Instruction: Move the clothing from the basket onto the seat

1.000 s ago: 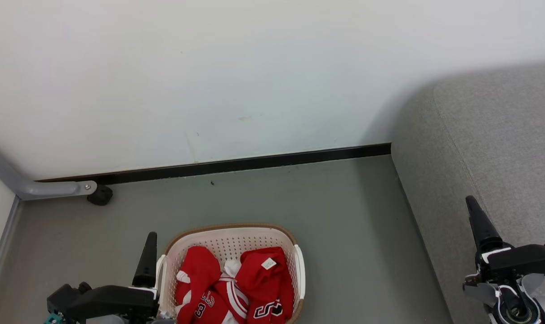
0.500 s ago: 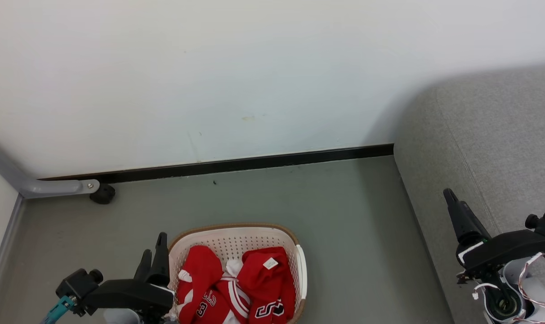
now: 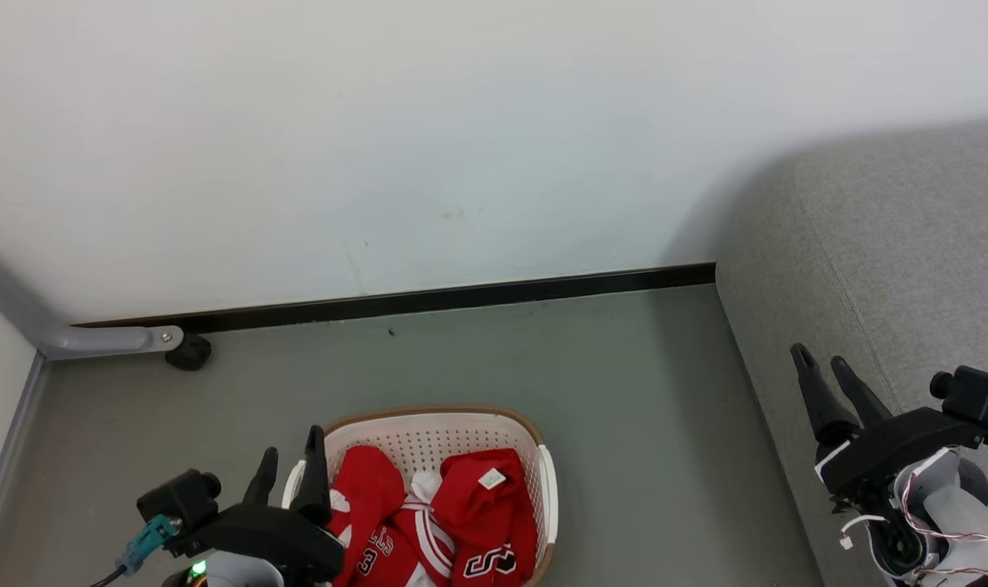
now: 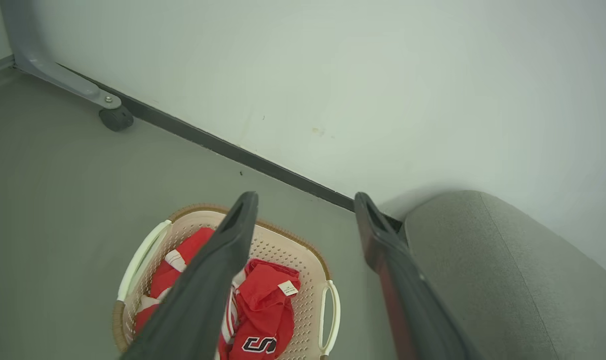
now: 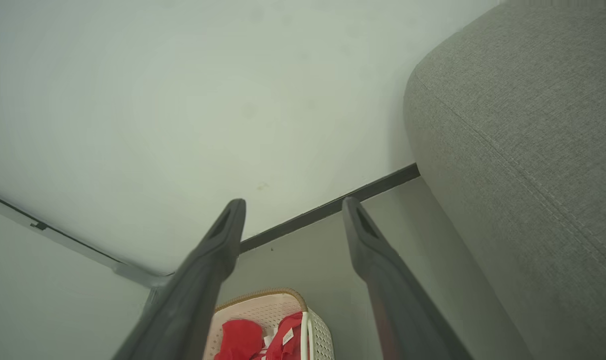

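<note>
Red jerseys [image 3: 429, 522] [image 4: 260, 310] [image 5: 243, 342] with white trim, letters and a small white tag lie bunched in the cream perforated basket [image 3: 429, 428] [image 4: 288, 247] [image 5: 263, 302] on the floor. My left gripper [image 3: 292, 465] [image 4: 305, 207] hovers open by the basket's left handle, nothing between its fingers. At the right, my right gripper [image 3: 820, 359] [image 5: 293, 207] is open and empty over the left edge of the light-grey seat [image 3: 910, 269] [image 4: 508, 280] [image 5: 533, 125].
A white wall with a black baseboard [image 3: 461, 297] runs behind the basket. A grey metal leg with a dark foot [image 3: 188, 352] stands at the left by the wall. Grey floor [image 3: 624, 424] lies between basket and seat.
Both wrists have rotated so each gripper's two fingers now show apart. The left gripper has stayed in place; the right gripper has moved left.
</note>
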Tool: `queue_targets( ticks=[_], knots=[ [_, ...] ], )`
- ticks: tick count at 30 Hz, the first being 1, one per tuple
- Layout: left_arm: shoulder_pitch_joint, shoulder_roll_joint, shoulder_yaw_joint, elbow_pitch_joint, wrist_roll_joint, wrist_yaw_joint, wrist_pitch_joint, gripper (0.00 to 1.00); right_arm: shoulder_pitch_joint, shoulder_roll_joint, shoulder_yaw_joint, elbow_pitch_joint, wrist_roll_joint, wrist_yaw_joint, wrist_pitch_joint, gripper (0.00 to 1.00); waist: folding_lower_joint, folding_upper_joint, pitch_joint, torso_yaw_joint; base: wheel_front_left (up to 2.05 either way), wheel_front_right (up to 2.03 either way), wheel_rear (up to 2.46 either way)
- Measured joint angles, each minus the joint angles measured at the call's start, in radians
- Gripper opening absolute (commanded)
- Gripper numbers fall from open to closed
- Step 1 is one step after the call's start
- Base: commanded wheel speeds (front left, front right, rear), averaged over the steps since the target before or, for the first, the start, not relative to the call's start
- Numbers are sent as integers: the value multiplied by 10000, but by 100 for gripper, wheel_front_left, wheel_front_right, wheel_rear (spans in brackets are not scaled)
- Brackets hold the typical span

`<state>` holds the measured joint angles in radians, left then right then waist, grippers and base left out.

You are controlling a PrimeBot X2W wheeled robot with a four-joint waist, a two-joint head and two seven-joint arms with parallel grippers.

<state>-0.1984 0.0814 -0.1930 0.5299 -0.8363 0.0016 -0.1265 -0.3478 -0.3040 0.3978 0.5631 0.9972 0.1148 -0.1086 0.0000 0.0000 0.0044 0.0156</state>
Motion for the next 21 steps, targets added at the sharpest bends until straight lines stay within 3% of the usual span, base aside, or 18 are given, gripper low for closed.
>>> queue_targets(
  ticks=[21],
  knots=[
    [-92,123,-420,86,3622,723,-780,100,-1128,-545,1567,1542,-2255,13,-903,100,0,0,-47,-58,0,0,0]
  ],
)
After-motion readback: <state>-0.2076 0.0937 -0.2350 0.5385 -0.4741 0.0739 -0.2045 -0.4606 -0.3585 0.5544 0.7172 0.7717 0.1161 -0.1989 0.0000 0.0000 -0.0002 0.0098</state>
